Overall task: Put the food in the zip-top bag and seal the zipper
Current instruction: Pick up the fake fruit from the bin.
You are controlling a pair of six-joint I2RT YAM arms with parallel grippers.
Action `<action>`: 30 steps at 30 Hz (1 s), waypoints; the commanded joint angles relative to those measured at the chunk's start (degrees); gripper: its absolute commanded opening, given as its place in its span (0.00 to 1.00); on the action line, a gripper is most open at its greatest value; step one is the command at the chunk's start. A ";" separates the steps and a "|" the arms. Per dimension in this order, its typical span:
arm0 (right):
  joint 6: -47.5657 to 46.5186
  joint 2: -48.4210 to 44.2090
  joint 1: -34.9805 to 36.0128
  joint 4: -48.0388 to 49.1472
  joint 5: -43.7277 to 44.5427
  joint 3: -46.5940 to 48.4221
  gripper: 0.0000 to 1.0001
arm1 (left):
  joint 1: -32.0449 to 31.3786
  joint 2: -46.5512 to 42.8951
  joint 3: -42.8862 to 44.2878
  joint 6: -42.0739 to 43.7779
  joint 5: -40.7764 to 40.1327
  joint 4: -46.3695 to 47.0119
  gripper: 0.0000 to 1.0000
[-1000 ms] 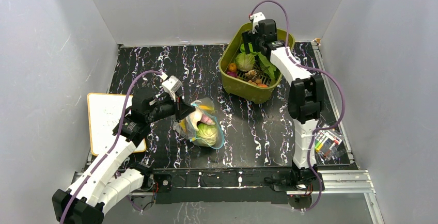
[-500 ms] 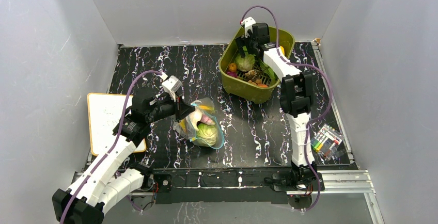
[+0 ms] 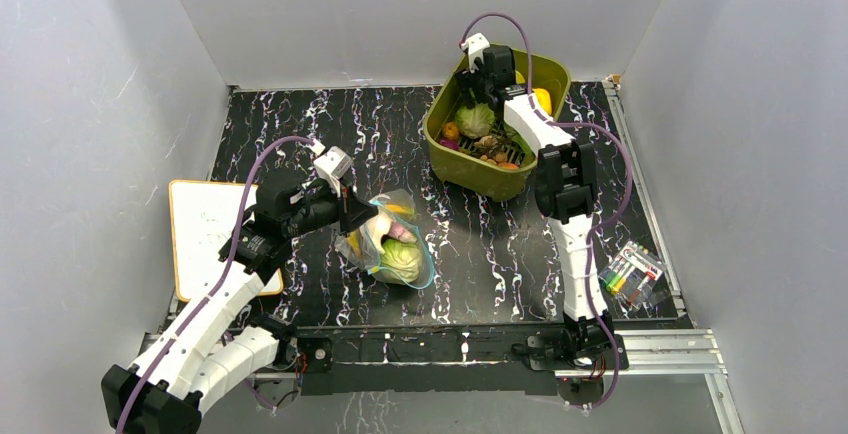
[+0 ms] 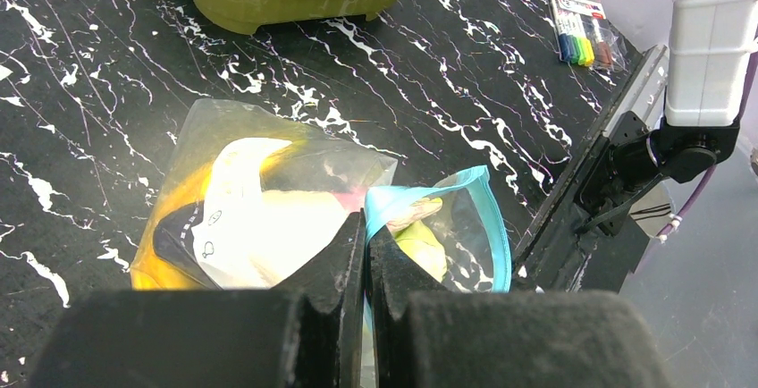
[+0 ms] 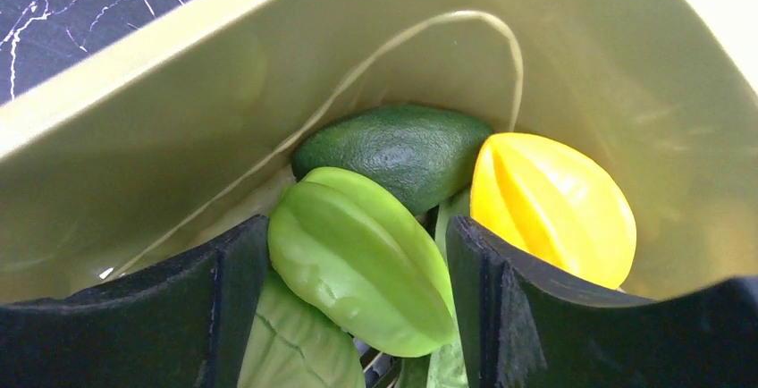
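The clear zip-top bag [image 3: 392, 239] lies on the black table left of centre, holding a green cabbage [image 3: 402, 260] and yellow and pink food. My left gripper [image 3: 362, 216] is shut on the bag's mouth edge; in the left wrist view [image 4: 366, 227] the light blue zipper [image 4: 487, 205] curls away from the jaws. My right gripper [image 3: 493, 89] is open, low in the far end of the olive tub [image 3: 470, 169]. In the right wrist view [image 5: 357, 267] its fingers stand either side of a green starfruit [image 5: 357, 245], next to a yellow starfruit [image 5: 554, 205] and a dark avocado [image 5: 393, 147].
The tub also holds a cabbage [image 3: 474, 119], leaves and small orange and purple pieces. A white board [image 3: 205, 234] lies at the table's left edge. A pack of markers [image 3: 630, 276] lies at the right front. Grey walls close in on three sides.
My right gripper has moved left along the tub's far end and lower into it. The left gripper and the bag have not moved.
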 commanded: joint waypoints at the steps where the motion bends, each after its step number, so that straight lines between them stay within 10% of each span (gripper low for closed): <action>1: -2.56 1.41 -0.24 1.02 3.91 2.17 0.63 | -0.18 -0.14 -0.13 1.04 -0.42 -0.11 0.00; 30: -1.83 -11.43 -0.22 5.47 8.45 -8.81 0.41 | -0.10 -1.14 -0.34 0.69 -1.64 -0.12 0.00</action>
